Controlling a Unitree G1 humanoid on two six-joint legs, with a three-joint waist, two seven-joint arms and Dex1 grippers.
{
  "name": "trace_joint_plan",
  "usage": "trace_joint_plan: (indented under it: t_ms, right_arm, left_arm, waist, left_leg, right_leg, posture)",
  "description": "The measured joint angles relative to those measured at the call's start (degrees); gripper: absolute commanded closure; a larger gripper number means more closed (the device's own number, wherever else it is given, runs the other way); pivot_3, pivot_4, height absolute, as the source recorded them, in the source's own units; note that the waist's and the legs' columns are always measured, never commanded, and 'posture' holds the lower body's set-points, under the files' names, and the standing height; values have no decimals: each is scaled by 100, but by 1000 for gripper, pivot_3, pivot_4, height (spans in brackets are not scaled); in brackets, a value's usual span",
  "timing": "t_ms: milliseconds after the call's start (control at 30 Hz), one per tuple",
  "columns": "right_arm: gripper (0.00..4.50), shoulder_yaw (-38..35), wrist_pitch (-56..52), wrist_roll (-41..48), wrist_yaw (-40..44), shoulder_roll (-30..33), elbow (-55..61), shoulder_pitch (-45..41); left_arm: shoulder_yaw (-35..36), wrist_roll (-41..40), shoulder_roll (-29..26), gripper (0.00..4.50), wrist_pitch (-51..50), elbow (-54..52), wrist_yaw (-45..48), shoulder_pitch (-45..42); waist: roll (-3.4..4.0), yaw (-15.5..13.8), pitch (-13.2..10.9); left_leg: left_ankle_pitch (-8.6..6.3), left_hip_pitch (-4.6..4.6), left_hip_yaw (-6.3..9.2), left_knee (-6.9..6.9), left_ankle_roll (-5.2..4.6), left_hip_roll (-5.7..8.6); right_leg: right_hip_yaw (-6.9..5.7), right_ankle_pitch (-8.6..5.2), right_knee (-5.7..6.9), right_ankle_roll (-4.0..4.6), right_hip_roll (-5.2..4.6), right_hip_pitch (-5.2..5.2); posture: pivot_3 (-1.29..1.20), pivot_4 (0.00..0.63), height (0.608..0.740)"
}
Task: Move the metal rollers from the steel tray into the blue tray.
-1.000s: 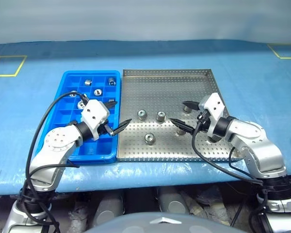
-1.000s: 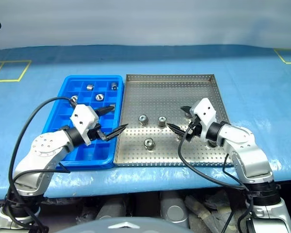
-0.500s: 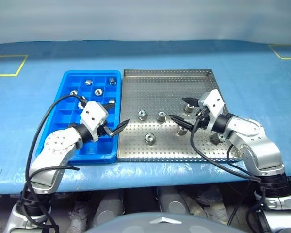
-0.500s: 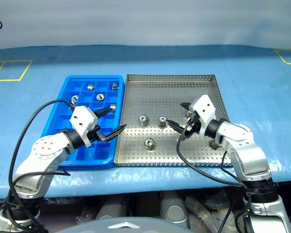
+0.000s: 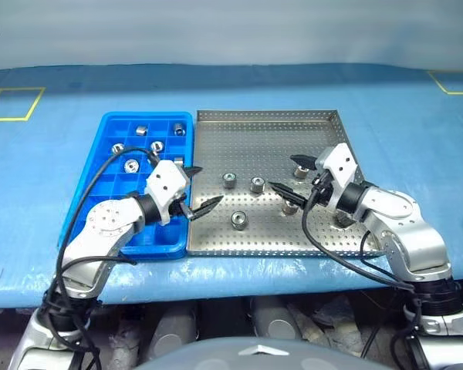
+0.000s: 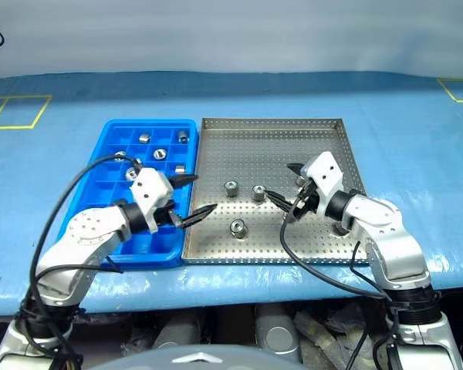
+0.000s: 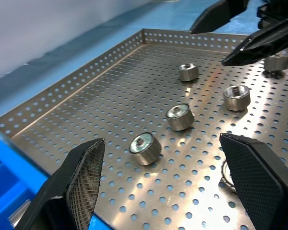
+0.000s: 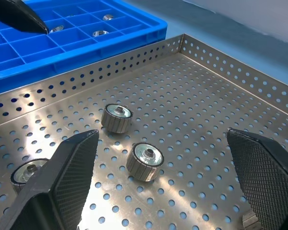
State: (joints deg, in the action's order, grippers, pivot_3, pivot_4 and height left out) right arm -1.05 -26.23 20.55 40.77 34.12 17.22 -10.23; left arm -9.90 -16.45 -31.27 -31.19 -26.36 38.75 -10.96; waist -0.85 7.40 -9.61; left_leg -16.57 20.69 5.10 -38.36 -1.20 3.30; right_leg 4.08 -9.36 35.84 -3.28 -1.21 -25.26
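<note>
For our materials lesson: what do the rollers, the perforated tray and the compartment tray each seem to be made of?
Metal rollers: likely steel, polished; bright, mirror-like highlights.
Steel tray: sheet metal, probably stainless steel, brushed-looking; silver-grey, evenly punched holes, thin folded rim.
Blue tray: apparently moulded plastic, smooth; uniform bright blue colour, thick rounded grid walls.

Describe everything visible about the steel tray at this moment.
The steel tray is a large, shallow, roughly square pan of silver-grey sheet metal, punched all over with small round holes, with low perforated rims. It lies flat on the blue table cover, its left rim against the blue tray. Several metal rollers rest on its floor, mostly around the middle and right. The left gripper and right gripper hang above it, jaws open, not touching it.
</note>
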Motion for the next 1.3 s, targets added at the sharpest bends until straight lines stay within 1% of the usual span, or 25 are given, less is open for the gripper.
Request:
trace_joint_plan:
  t_ms: [167,333,600,833,1000,1033,1067,1167,1267,1300]
  right_arm:
    - [32,-121,5,0,-138,0,212,281]
    - [32,-173,5,1,-251,-11,385,465]
    - [32,-179,5,2,-372,-11,549,545]
    - [32,-232,5,2,-448,-11,607,671]
    - [32,-232,5,3,-477,-11,631,687]
    - [0,-232,5,3,-484,-11,638,687]
    - [0,-232,5,4,-488,-11,643,687]
    - [0,-232,5,4,-492,-11,644,685]
    - [0,-232,5,3,-493,-11,644,685]
    - [0,-232,5,3,-493,-11,644,684]
  left_arm:
    - [-401,23,-39,335,-341,292,230,-281]
    - [-746,186,-17,335,-374,821,390,-609]
    - [-1178,406,191,335,-373,1261,524,-872]
    - [-1367,732,192,335,-416,1547,504,-887]
    - [-1396,857,262,335,-456,1745,500,-889]
    - [-1399,880,290,729,-460,1756,499,-889]
    - [-1414,902,315,941,-460,1757,499,-890]
    - [-1438,919,379,1938,-481,1777,504,-890]
    - [-1440,950,401,1938,-497,1778,503,-890]
    - [-1440,956,401,2130,-497,1778,504,-890]
  waist:
    - [1,116,0]
    - [2,280,1]
    - [2,512,1]
    - [3,692,1]
    - [3,749,0]
    - [3,751,1]
    - [3,752,1]
    - [3,753,1]
    - [3,755,1]
    - [3,755,0]
  left_leg:
    - [0,0,-1,-6,-1,-1]
    - [-3,-1,-1,-27,-5,-1]
    - [-13,-12,-1,-65,-22,0]
    - [-15,-16,-1,-70,-26,0]
    - [-15,-16,-2,-70,-26,0]
    - [-15,-16,-2,-70,-26,0]
    - [-16,-16,-2,-70,-26,0]
    - [-17,-15,-2,-70,-28,0]
    - [-17,-16,-2,-70,-27,0]
    - [-17,-16,-2,-70,-27,0]
  right_leg:
    - [2,-4,2,-10,4,2]
    - [2,-1,6,-17,6,12]
    - [4,5,3,-32,6,43]
    - [5,7,0,-37,5,50]
    - [6,7,0,-38,5,50]
    - [6,7,0,-38,5,50]
    - [6,7,-1,-38,5,50]
    - [7,7,-2,-39,5,50]
    - [7,7,-1,-39,5,50]
    - [7,7,-1,-39,5,50]
  posture:
    - [-290,150,740]
    - [-308,150,740]
    - [-335,150,740]
    - [-342,150,740]
    - [-342,150,740]
    - [-342,150,740]
    - [-341,150,740]
    - [-338,150,740]
    - [-336,150,740]
    - [-336,150,740]
